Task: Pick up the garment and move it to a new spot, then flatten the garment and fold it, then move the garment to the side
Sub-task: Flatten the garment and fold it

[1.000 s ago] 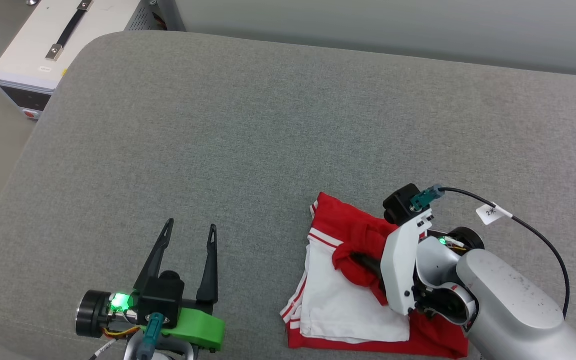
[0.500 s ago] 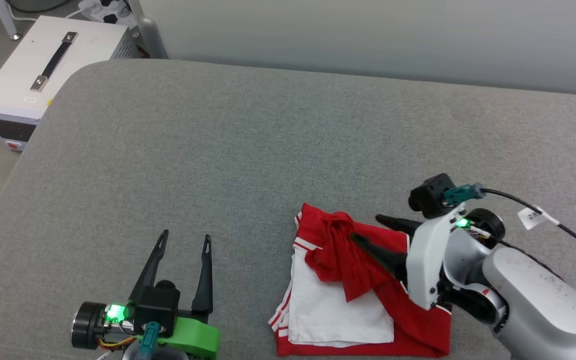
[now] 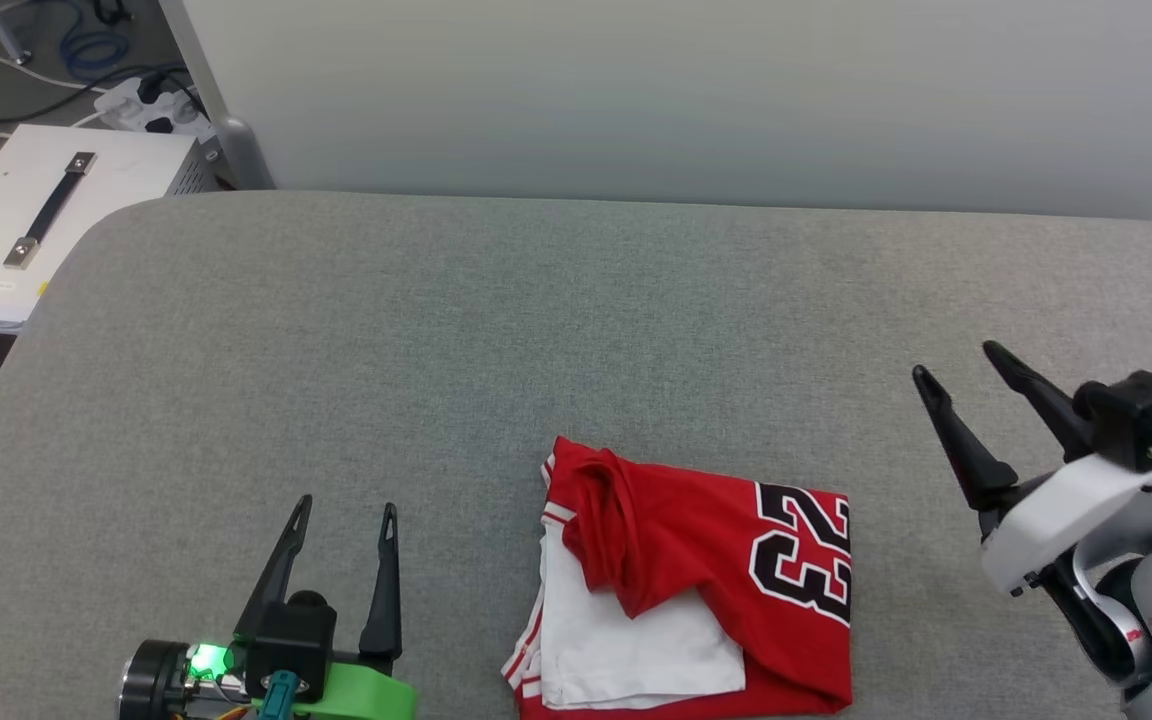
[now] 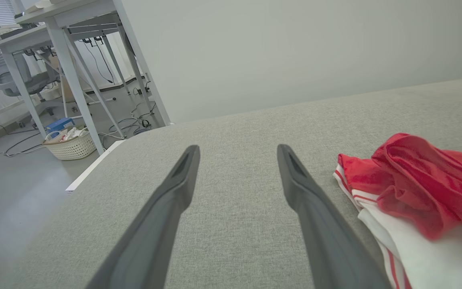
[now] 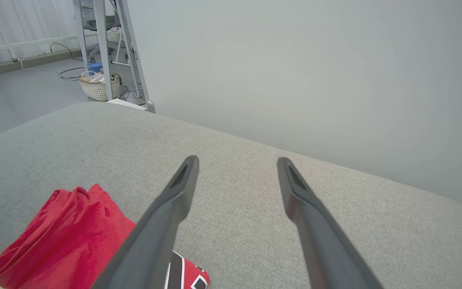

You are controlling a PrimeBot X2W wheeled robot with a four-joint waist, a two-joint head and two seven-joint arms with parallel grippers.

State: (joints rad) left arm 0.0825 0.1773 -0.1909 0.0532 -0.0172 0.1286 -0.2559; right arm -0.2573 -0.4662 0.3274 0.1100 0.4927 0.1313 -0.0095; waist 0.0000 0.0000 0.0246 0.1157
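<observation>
The garment (image 3: 696, 580) lies folded on the grey cushion (image 3: 536, 330), red with a black and white "23" and a white sleeve part on its near left. A bunched red fold sits on top of it. My left gripper (image 3: 346, 508) rests open at the lower left, well left of the garment, nothing between its fingers. My right gripper (image 3: 958, 360) is open to the right of the garment, raised clear of it. The left wrist view has the garment (image 4: 419, 192) right of the open left gripper (image 4: 237, 150). In the right wrist view the garment (image 5: 66, 228) lies lower left of the open right gripper (image 5: 237, 161).
A white equipment box (image 3: 26, 220) with a black handle stands on the floor past the cushion's left edge. A pale wall (image 3: 686, 90) runs behind the cushion. Desk legs, cables and a wicker basket (image 4: 70, 144) are on the floor to the left.
The right gripper opened, let go of the garment's red fold and drew back to the right, uncovering the "23". The head camera tilted up, shifting the whole picture down. The left gripper held still.
</observation>
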